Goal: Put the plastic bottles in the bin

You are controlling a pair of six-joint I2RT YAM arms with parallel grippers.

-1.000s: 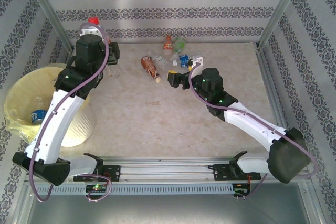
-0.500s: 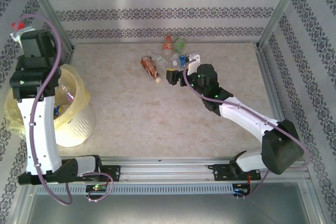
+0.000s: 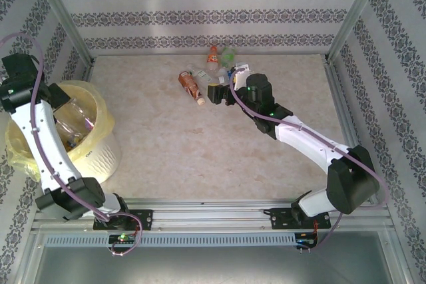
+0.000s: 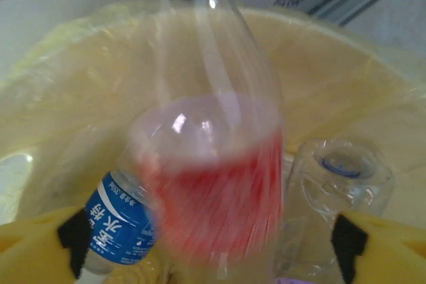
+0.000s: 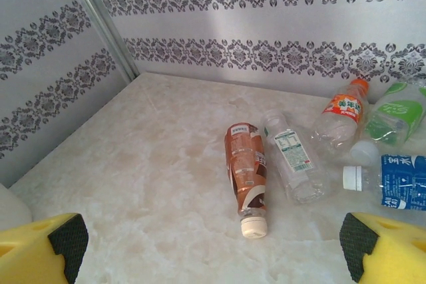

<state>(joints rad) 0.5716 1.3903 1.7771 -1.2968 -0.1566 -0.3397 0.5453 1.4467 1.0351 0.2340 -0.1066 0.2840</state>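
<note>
My left gripper (image 4: 213, 261) hangs open over the bin (image 3: 93, 154), which is lined with a pale yellow bag (image 4: 333, 64). A red-labelled clear bottle (image 4: 213, 184), blurred, is dropping free between the spread yellow fingers (image 4: 40, 247). In the bin lie a blue-labelled bottle (image 4: 120, 224) and a clear one (image 4: 339, 177). My right gripper (image 5: 213, 257) is open, well above the table, facing a brown bottle (image 5: 247, 174), a clear white-labelled bottle (image 5: 293, 157), an orange-capped one (image 5: 343, 114), a green-labelled one (image 5: 399, 114) and a blue-labelled one (image 5: 396, 181).
The loose bottles (image 3: 200, 74) lie in a cluster near the patterned back wall (image 3: 213, 18). Aluminium posts (image 3: 63, 14) stand at the back corners. The bin stands off the table's left edge, beside the left arm (image 3: 40, 138).
The left arm swung from the back of the table to over the bin, opened, and let go of the red-labelled bottle. The right gripper crept closer to the bottle cluster.
</note>
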